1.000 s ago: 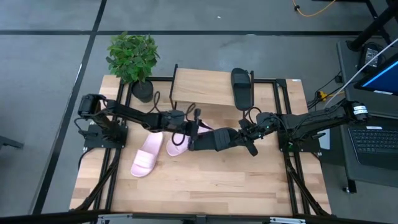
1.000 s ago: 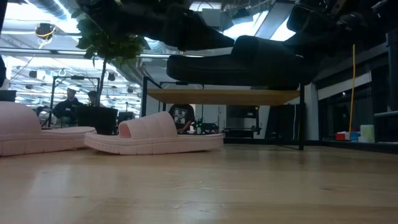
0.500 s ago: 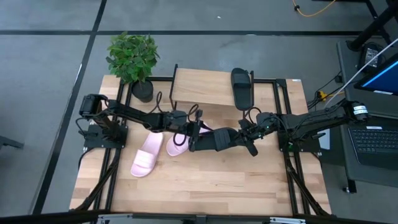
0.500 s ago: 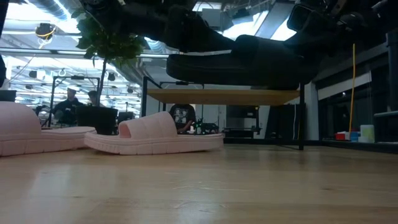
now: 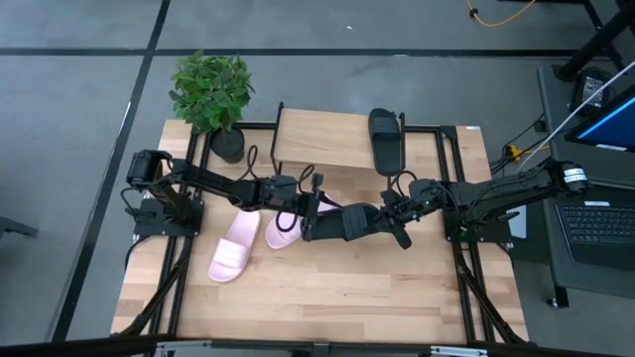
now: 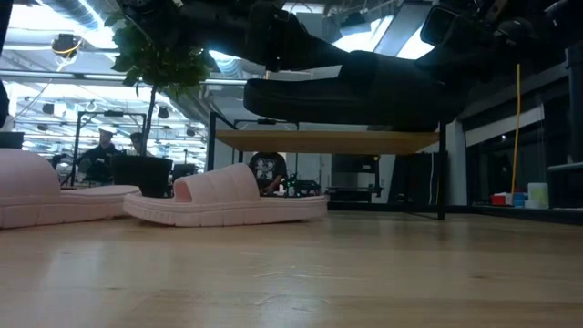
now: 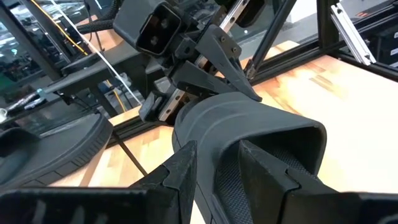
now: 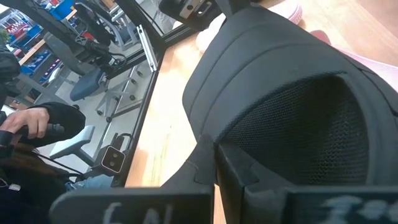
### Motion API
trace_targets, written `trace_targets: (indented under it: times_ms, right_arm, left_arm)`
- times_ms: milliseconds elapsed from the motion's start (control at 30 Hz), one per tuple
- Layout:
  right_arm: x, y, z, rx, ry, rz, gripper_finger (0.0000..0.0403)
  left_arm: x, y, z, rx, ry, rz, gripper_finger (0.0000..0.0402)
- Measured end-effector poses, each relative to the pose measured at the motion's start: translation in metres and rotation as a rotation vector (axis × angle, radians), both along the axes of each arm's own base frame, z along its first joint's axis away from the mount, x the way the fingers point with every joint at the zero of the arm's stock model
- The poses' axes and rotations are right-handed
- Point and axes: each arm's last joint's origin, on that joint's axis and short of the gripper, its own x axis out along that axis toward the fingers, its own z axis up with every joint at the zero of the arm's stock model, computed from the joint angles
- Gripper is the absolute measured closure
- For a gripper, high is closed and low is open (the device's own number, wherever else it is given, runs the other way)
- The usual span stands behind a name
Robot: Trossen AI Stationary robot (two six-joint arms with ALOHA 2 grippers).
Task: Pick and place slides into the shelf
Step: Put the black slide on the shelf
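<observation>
High view: both arms meet over the middle of the bench [image 5: 327, 288], at one black slide [image 5: 342, 222] held clear of the wood. Left claw [image 5: 310, 205] comes in from the left and is at the slide's left end, not yet gripping it; left wrist view shows its two fingers [image 7: 186, 171] still apart around the slide's edge, one inside, one outside. Right claw [image 5: 395, 220] grips the slide's right end, fingers pressed on its rim in the right wrist view, mesh lining of the strap just beyond. Low view confirms the black slide hanging above bench level, at about the height of the shelf [image 6: 323, 140] top behind it. Second black slide [image 5: 384, 139] already lies on the shelf's plank, right end, at the far side of the bench. Two pink slides on the bench: one [image 5: 232, 248] left of centre, the other [image 5: 284, 228] just beside it, partly under the left arm. Potted plant [image 5: 211, 94] at the far left corner, beside the shelf. People visible in the room beyond.
</observation>
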Motion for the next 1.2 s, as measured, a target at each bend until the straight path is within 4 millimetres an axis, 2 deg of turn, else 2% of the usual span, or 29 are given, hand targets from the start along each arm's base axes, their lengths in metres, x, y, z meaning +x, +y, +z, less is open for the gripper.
trace_targets:
  times_ms: [400,667,800,1000,1100,1200]
  right_arm:
    - [0.0,0.0,0.001,0.001,-0.009,0.0,0.0399]
    - [0.0,0.0,0.001,0.001,-0.009,0.001,0.0399]
    - [0.0,0.0,0.001,0.001,-0.011,0.0,0.0399]
    - [0.0,0.0,0.001,-0.011,-0.016,0.005,0.0399]
    - [0.0,0.0,0.001,-0.02,-0.019,0.008,0.0399]
    - [0.0,0.0,0.001,-0.02,-0.019,0.008,0.0399]
  left_arm:
    - [0.0,0.0,0.0,0.0,0.001,0.001,0.0292]
    - [0.012,0.0,-0.008,0.011,0.011,0.002,0.0292]
    - [0.02,0.0,-0.002,0.045,-0.003,-0.005,0.0292]
    - [0.022,0.0,0.001,0.059,-0.008,-0.008,0.0293]
    - [0.022,0.0,0.0,0.059,0.005,-0.008,0.0305]
    - [0.021,0.0,-0.003,0.061,0.033,-0.003,0.0334]
